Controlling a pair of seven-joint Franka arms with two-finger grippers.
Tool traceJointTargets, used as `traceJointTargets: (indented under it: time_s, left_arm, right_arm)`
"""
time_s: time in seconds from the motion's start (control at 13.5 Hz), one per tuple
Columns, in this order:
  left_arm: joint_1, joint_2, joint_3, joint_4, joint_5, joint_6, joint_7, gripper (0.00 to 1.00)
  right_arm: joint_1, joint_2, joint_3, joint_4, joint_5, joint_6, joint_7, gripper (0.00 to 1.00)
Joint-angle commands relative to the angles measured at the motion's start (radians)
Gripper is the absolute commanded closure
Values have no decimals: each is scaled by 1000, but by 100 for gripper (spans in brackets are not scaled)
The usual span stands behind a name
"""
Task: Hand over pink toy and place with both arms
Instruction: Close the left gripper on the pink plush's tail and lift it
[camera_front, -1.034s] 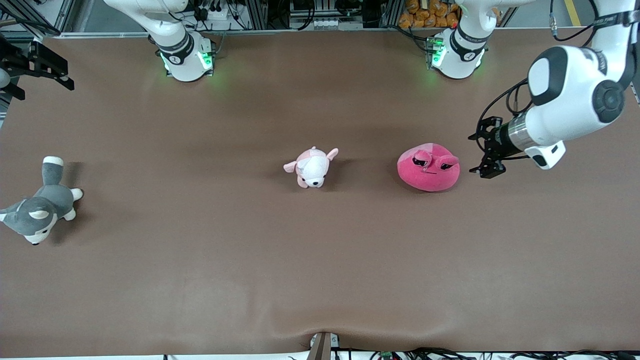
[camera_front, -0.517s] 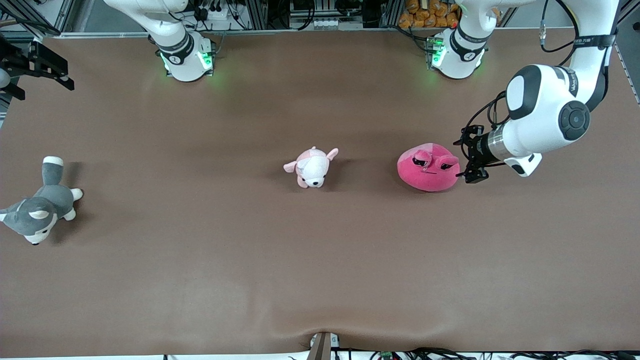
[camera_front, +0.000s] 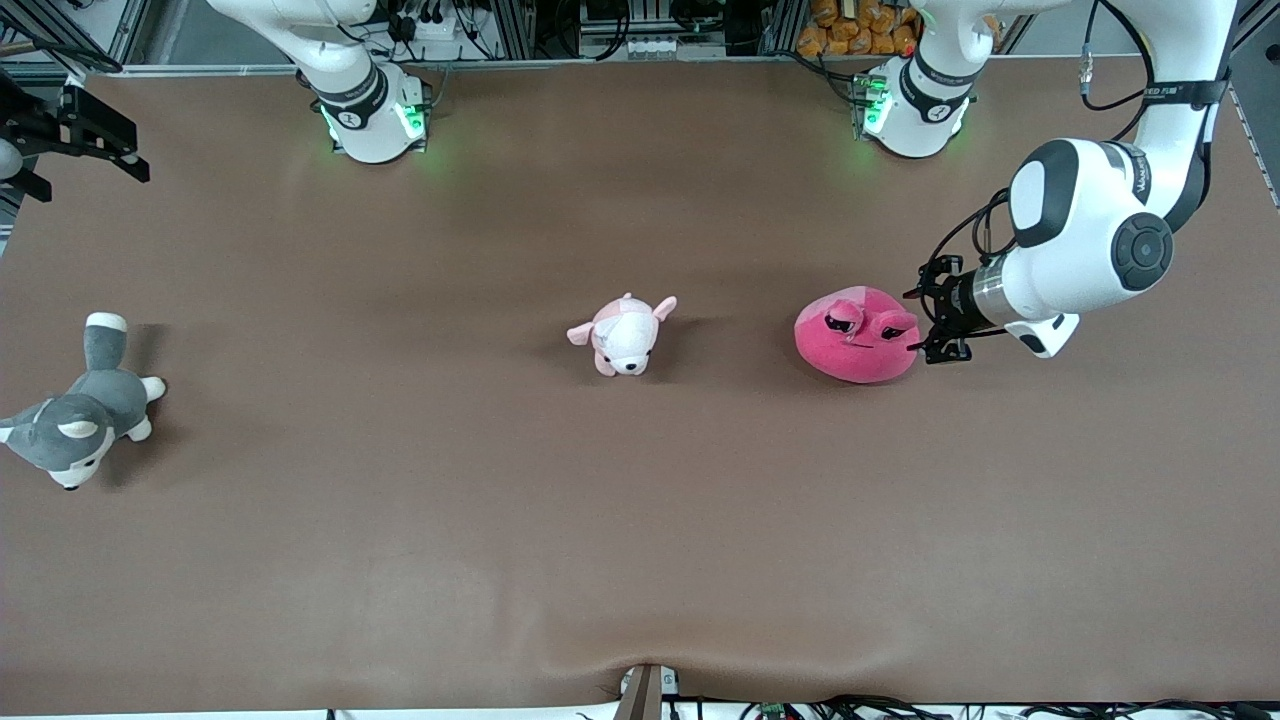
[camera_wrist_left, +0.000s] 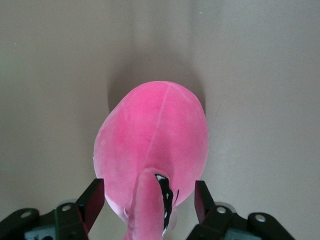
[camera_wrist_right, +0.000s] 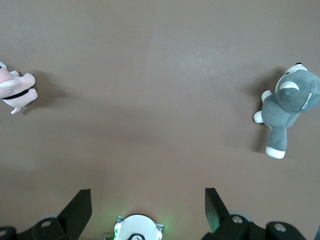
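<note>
The pink toy (camera_front: 857, 335), a hot-pink round plush with dark sleepy eyes, lies on the brown table toward the left arm's end. My left gripper (camera_front: 920, 322) is low at the toy's edge on that end and is open. In the left wrist view the toy (camera_wrist_left: 155, 135) fills the middle. The gripper (camera_wrist_left: 149, 186) has one finger on each side of the toy's near bulge, and neither squeezes it. My right gripper (camera_wrist_right: 146, 194) is open and empty, held high over the right arm's base (camera_wrist_right: 137, 229), and is at the edge of the front view. The right arm waits.
A small pale pink-and-white plush (camera_front: 622, 335) lies mid-table beside the pink toy. A grey-and-white plush dog (camera_front: 80, 410) lies at the right arm's end. My black right gripper sticks in at that end's edge.
My left gripper has come down beside the pink toy, and its open fingers now flank the toy's edge. The toy and the right arm have not moved.
</note>
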Motion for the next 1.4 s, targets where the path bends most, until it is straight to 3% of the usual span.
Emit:
traceJointTargets:
  time_s: [0.0,0.15,0.37,0.44,0.81,1.03,1.33]
  left_arm:
    - [2,15,-7,-4,-24,17,-11,29]
    - [2,24,-7,-4,-36,26,-11,45]
    - [0,29,-7,-3,-38,27,-11,91]
    - [-1,27,-9,-1,-36,27,-11,100]
    - [2,-35,-63,23,-44,3,-18,100]
    - [0,-31,-80,184,-67,-136,-84,100]
    - [-53,-14,-90,373,-267,-220,-194,100]
  right_arm:
    - [-22,-9,9,-9,19,7,-11,0]
    - [-22,-9,9,-9,17,7,-10,0]
    - [-22,-9,9,-9,17,7,-10,0]
    - [-23,-5,9,-9,17,7,-10,0]
    - [-25,-1,8,-8,2,8,-13,0]
    - [-63,101,8,27,0,42,-13,0]
    - [-34,197,18,132,10,76,-6,0]
